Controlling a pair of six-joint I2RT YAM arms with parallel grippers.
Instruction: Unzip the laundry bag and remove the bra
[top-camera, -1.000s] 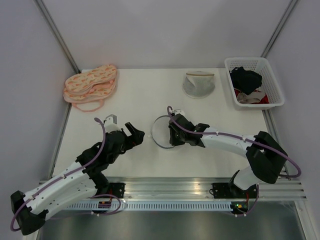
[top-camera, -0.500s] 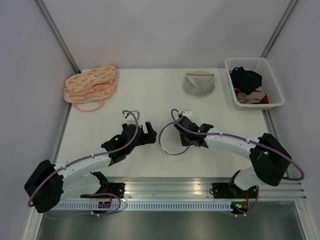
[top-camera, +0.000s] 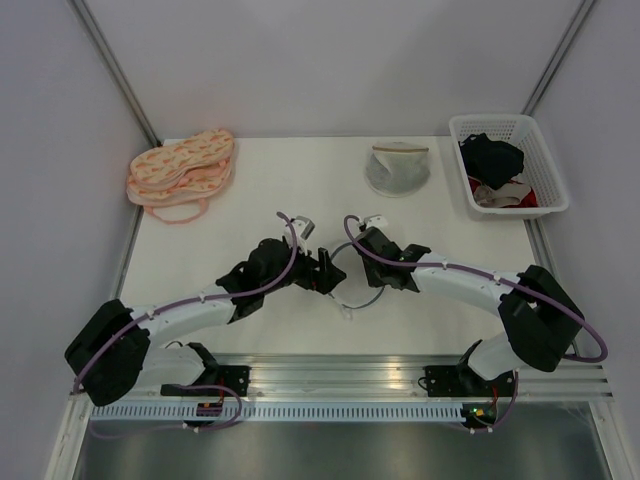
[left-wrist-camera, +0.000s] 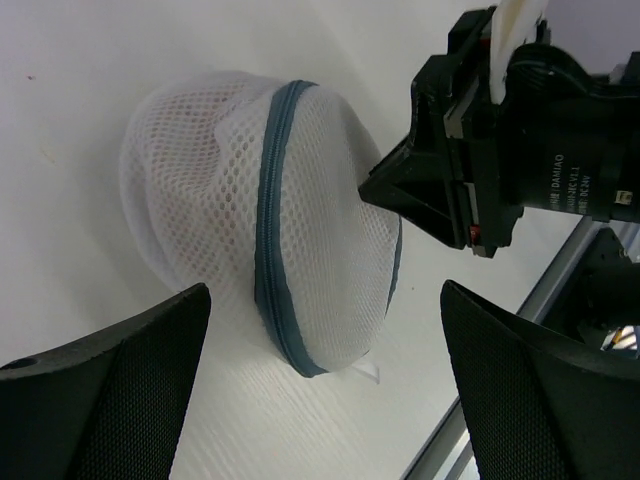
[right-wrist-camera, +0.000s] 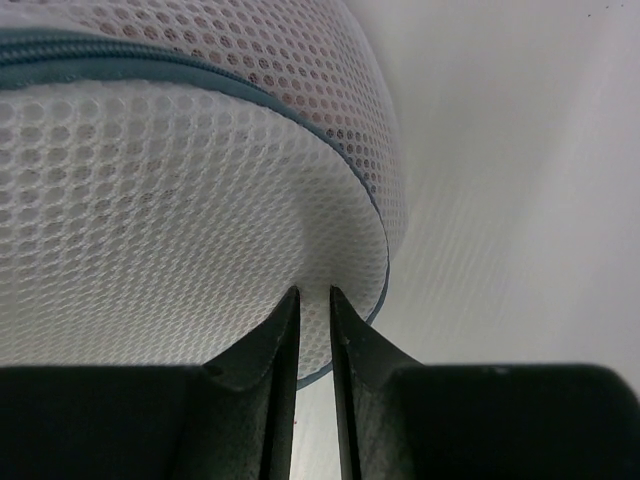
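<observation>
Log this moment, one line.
right tool: shut on laundry bag mesh | left tool: open, facing bag | zipper: closed

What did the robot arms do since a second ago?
The left arm swung in from the left, and the left gripper now sits open right beside the laundry bag. The right gripper stayed pinched on the bag's mesh and dragged it slightly to the right. The peach bra stack, grey mesh bag and basket did not move.

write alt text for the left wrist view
A round white mesh laundry bag with a blue-grey zipper sits on a white table, pinched by the right gripper. The open left gripper frames it in the foreground.
</observation>
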